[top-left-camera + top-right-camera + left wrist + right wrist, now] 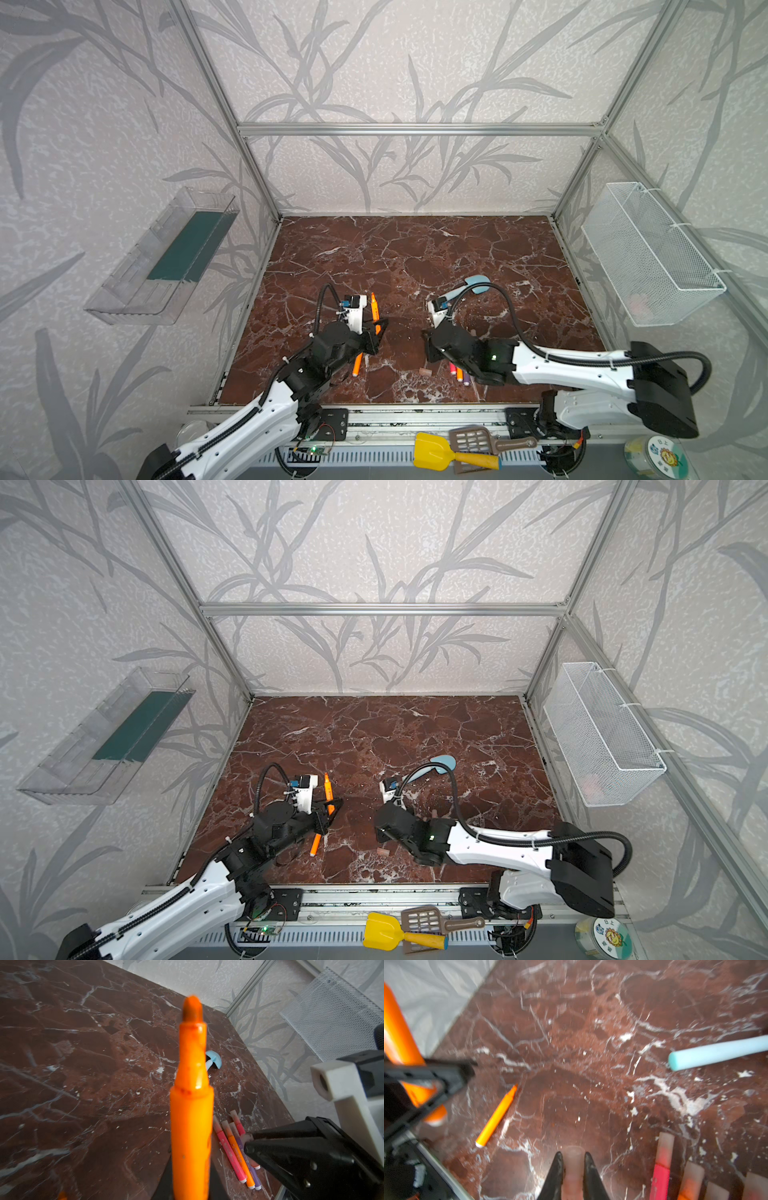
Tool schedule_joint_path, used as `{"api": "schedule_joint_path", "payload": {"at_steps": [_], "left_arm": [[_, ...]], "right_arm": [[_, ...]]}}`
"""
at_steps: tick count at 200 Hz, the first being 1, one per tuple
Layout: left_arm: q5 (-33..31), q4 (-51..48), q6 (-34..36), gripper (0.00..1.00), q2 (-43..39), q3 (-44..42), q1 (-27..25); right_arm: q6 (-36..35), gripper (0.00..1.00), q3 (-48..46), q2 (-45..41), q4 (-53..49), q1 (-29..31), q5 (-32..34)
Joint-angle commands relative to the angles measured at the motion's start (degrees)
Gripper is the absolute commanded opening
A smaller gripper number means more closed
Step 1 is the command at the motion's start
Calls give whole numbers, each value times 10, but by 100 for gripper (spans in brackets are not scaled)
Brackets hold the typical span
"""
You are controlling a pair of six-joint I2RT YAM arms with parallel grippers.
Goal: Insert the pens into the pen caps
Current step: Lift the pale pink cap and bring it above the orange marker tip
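Closest up, filling the left wrist view: orange pen (192,1105), tip bare, clamped in the left pincer (379,330) and held above the table (415,257), point up and away toward the far wall. Opposite, right pincer (573,1154) pinched narrow on a pale pen cap (573,1178), low over the table; same cap visible at that pincer's tip in the left wrist view. Pen and cap apart, not yet lined up, bare table between.

Judged progress: four of six done. Four capped pens (236,1153) side by side on the table, just beside and partly under the right arm: two pink, one orange, one purple, each with a pale cap on. Fifth pairing in hand, pen in one pincer and cap in the other, joining not yet made. Sixth left to do: second orange pen (497,1115), uncapped, flat on the table just beside the left arm. On the near side of the right pincer, small tan stub (434,812), probably the last cap, too small to tell for sure.

Around: light-blue toy shovel (478,282) farther back, handle running toward the right wrist, off the line between the pincers. On the front rail, off the table: yellow shovel (430,451) and brown slotted scoop (469,438). On the right wall, wire basket (648,249); on the left wall, clear tray (124,282). Nothing between pen tip and cap. Capped pens near the right pincer, likely easy to nudge on a low sweep.
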Motion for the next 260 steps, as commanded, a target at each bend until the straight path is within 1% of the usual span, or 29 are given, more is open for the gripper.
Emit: {"api": "schedule_joint_path", "payload": {"at_steps": [1,13,26,35,38,43,62,72,102,137,185,260], "left_arm": [[34,136,-1,0,55,-7,-54],[6,151,16,0,85,7,-102],[2,178,20,0,120,18,-133],[5,209,14,0,141,18,-143],[6,221,12,0,148,17,-146],[11,237,9,0,160,16,-149],[17,285,0,0,196,22,-163],[20,297,-2,0,214,29,-170],[20,323,-4,0,247,40,-179],[22,327,-4,0,266,52,-186],[16,338,-4,0,285,53,-188],[7,331,-1,0,280,52,-188]], "right_arm": [[15,9,-42,-63,100,-34,-14],[17,8,-53,-92,128,-50,-16],[26,7,-66,-118,157,-62,-19],[33,6,-81,-135,185,-63,-19],[36,6,-87,-140,196,-79,-18],[43,6,-96,-149,214,-85,-17],[63,6,-130,-170,281,-89,-14],[69,5,-136,-173,301,-90,-18],[71,2,-121,-166,308,-89,-54],[78,1,-110,-130,345,-89,-67],[73,0,-76,-93,354,-90,-100],[68,0,-77,-97,335,-87,-103]]}}
